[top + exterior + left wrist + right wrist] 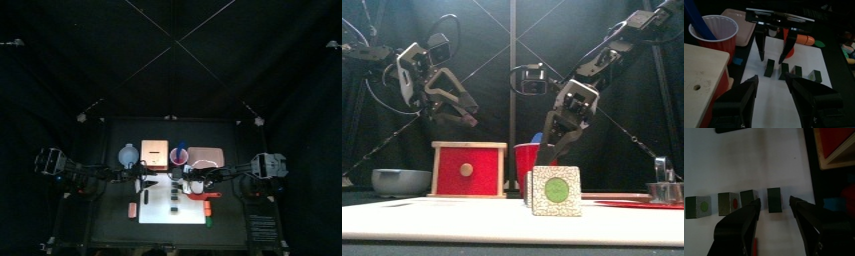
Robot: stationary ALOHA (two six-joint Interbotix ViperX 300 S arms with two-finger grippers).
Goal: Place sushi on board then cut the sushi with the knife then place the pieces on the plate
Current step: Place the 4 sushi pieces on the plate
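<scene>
Sushi on the board: four dark green sushi blocks (749, 199) sit in a row on the white cutting board (751, 163), mid-table. My R pincer (773, 60) hangs low over the row w/ jaws parted wide, one on either side of the end block (774, 199), which sits a little apart from the other three. Can't tell if the jaws touch it. My L pincer (772, 79) hovers higher up over the board's left part, jaws also spread wide, gripping nothing. Behind the board, l. to r.: blue-grey bowl (401, 181), wooden box (468, 170) w/ red drawer front, red cup (714, 35) w/ the blue knife (696, 20) standing in it, pink tray (207, 155).
</scene>
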